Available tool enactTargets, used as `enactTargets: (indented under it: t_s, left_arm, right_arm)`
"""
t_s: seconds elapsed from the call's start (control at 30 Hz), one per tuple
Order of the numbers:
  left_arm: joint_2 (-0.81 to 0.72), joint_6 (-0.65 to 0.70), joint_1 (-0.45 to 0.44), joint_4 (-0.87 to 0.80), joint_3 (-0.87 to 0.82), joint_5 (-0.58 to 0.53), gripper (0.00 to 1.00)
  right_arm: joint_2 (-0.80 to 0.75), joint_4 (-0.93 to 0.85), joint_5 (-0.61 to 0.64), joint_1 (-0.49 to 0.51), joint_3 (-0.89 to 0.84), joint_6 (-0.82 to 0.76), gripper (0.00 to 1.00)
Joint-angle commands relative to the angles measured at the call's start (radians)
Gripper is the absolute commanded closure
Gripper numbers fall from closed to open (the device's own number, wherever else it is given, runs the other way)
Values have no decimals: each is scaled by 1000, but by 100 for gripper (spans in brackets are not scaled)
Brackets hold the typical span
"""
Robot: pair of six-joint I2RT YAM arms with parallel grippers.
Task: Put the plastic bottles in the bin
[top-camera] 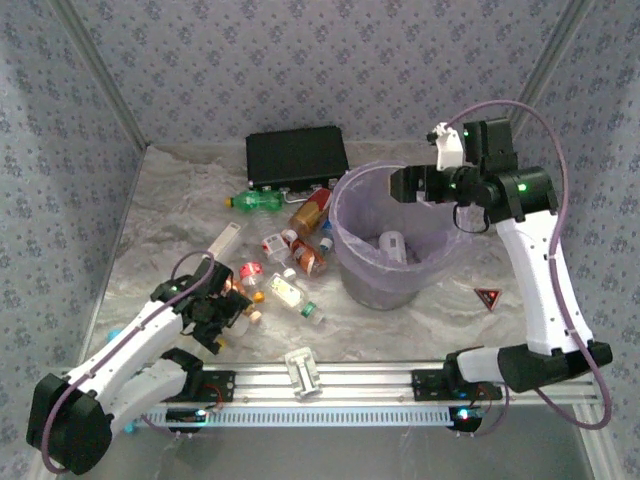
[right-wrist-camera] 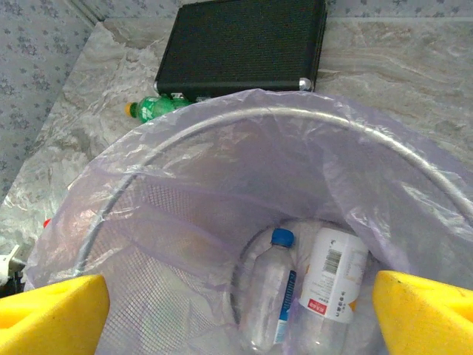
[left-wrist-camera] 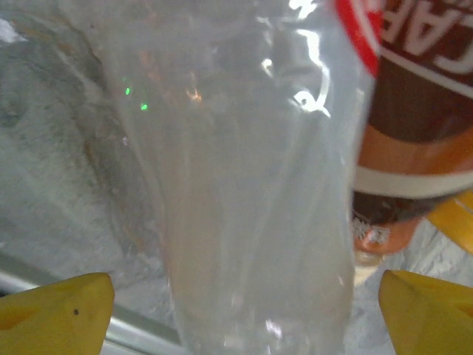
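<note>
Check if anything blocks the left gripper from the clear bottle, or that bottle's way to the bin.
Nothing visible between the left gripper and the clear bottle; it lies between the open fingers. Toward the bin, other bottles lie on the table, and the right gripper hangs above the bin.

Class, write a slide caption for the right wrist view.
Open yellow fingers hover above the lavender-lined bin holding two clear bottles.

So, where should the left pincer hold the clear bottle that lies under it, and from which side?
On the smooth middle of the clear bottle, from straight above. It lies lengthwise between the fingers of the left pincer, so they can probably close across its round width. Mind the brown bottle close on one side.
</note>
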Motion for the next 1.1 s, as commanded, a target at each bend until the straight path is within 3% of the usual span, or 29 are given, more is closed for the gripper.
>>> enactTargets:
  t_s: [0.0, 0.43, 0.77, 1.0, 1.07]
  left_arm:
    - [1, -67, -5, 93, -49, 0, 12]
    - [5, -55, -6, 84, -55, -50, 34]
    - [-21, -34, -5, 3, 11, -87, 41]
    - [1, 196, -3, -115, 240, -208, 41]
    - [23, 270, -4, -108, 314, -221, 46]
  right_arm:
    - [-25, -14, -7, -15, -13, -25, 6]
    - [-32, -7, -6, -18, -25, -33, 7]
    - [-37, -4, -9, -19, -12, -31, 7]
    - [-44, 5, -51, -19, 14, -19, 8]
    - [-44, 9, -74, -18, 25, -15, 8]
